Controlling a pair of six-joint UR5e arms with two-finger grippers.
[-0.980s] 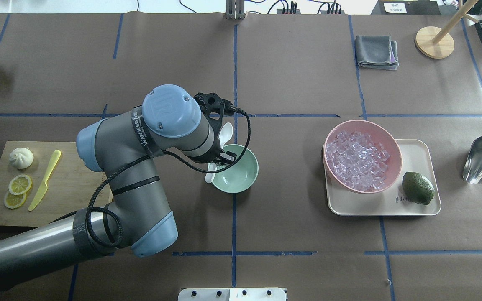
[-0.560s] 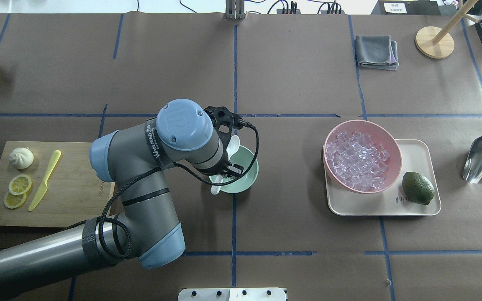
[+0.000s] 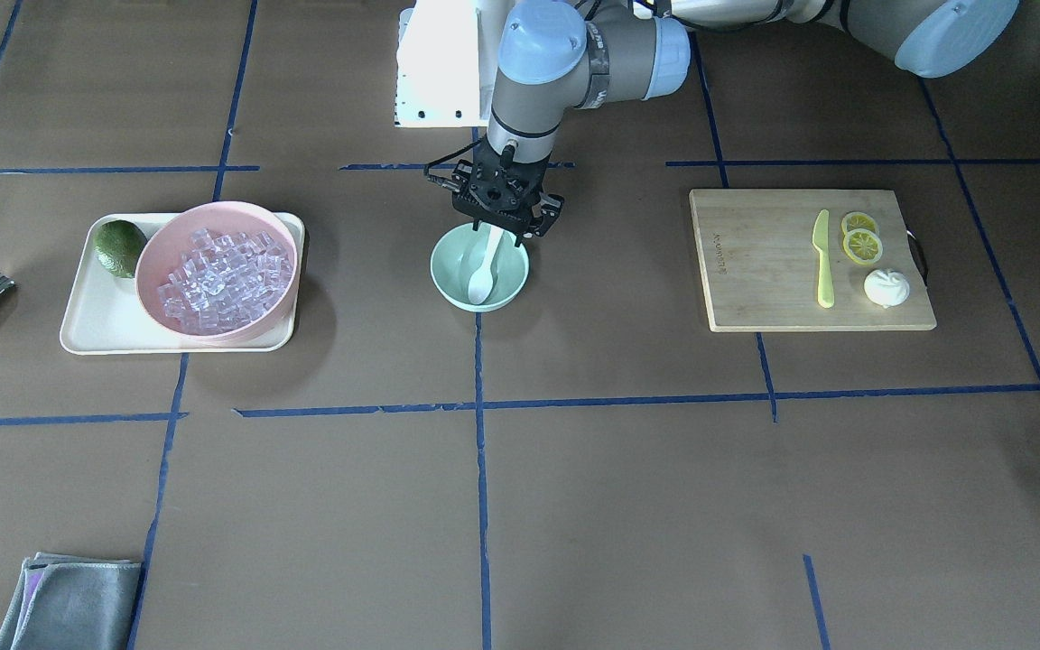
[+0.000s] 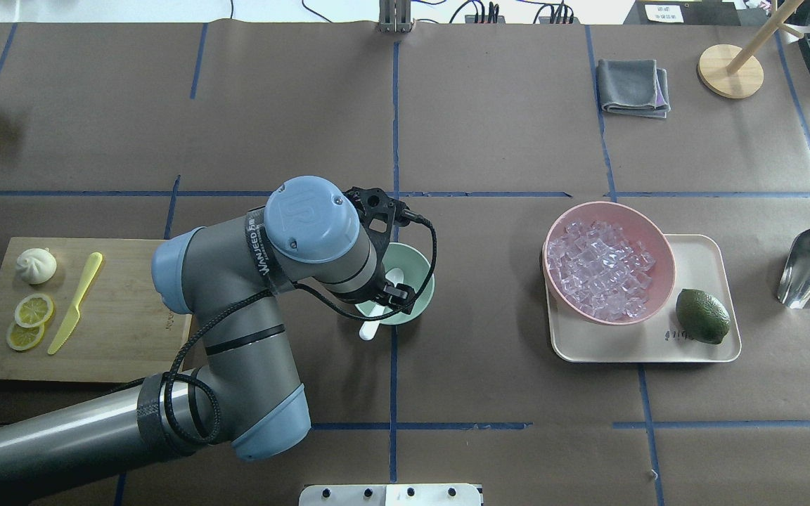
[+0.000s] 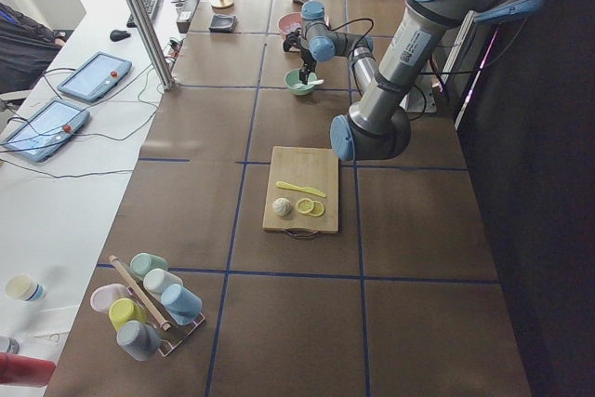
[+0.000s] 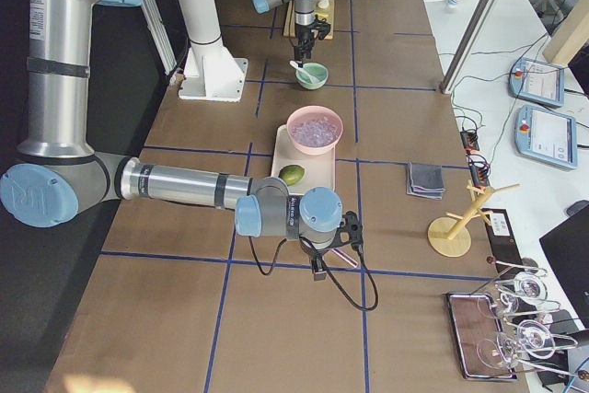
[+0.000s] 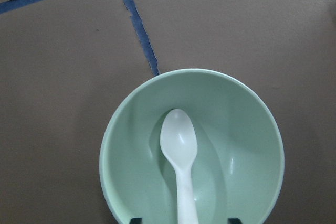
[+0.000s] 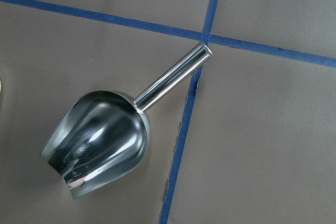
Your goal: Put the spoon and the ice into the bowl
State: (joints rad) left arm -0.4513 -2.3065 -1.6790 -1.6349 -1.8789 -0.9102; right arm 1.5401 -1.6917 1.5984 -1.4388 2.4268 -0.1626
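Observation:
The white spoon (image 7: 180,150) lies in the mint-green bowl (image 7: 241,129), scoop down inside and handle leaning over the rim towards the robot; it also shows in the front view (image 3: 481,271) and the overhead view (image 4: 394,276). My left gripper (image 7: 185,220) hangs just above the bowl's near rim (image 4: 420,280), its fingertips spread wide on either side of the handle and not touching it. The ice (image 4: 600,268) is a heap of clear cubes in the pink bowl (image 4: 664,246). My right gripper (image 6: 317,269) hovers over the table's right end; I cannot tell if it is open or shut.
The pink bowl and a lime (image 4: 702,316) sit on a cream tray (image 4: 700,351). A metal scoop (image 8: 100,137) lies right of the tray. A cutting board (image 4: 131,330) at the left carries a yellow-green knife (image 4: 76,302), lemon slices and a bun. A grey cloth (image 4: 633,86) lies at the back.
My left arm has carried the spoon right and towards me over the bowl and lowered it. The spoon now rests in the bowl, handle over the near rim.

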